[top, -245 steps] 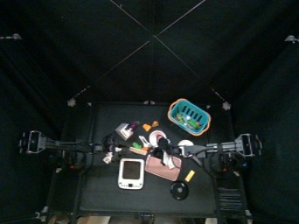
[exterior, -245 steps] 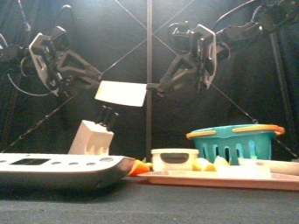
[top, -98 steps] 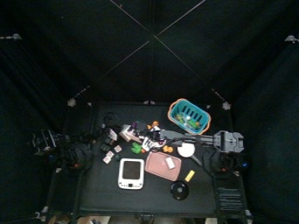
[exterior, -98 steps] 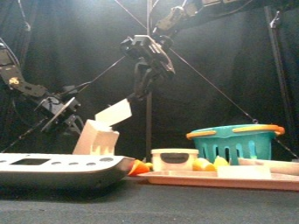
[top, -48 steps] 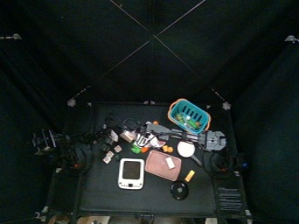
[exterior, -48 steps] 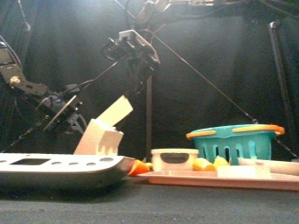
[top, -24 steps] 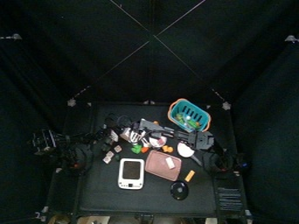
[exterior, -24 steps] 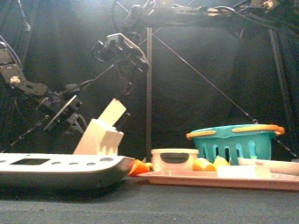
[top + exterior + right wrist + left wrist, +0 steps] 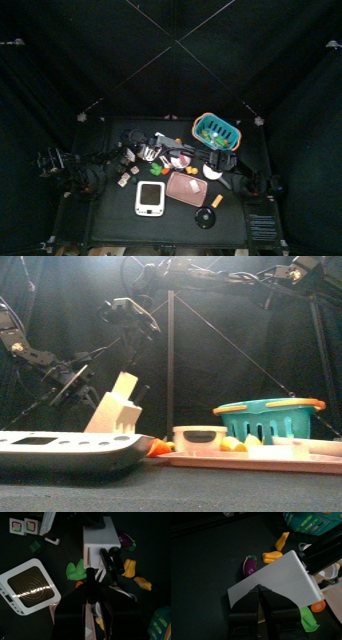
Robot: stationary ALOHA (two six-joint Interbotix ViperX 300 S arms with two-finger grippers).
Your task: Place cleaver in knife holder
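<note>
The pale wooden knife holder [image 9: 112, 416] stands at the left behind the scale. The cleaver's cream blade [image 9: 124, 387] sticks up out of it, tilted. My left gripper [image 9: 70, 380] reaches in low from the left and is shut on the holder, which fills the left wrist view as a pale slab [image 9: 278, 577]. My right gripper [image 9: 128, 312] hangs above the cleaver, apart from it, with nothing between its open jaws. In the right wrist view the cleaver's black handle [image 9: 111, 560] lies over the white holder [image 9: 99, 541], beyond my jaws.
A white kitchen scale [image 9: 67, 446] lies at the front left and a pink tray [image 9: 254, 459] with a small container [image 9: 201, 437] at the front right. A teal basket [image 9: 271, 417] stands behind the tray. Toy vegetables, a purple eggplant [image 9: 250, 564] among them, lie around the holder.
The cleaver blade has come down into the holder and stands more upright. My right gripper has widened, let go of the handle and drifted left. The left gripper has closed.
</note>
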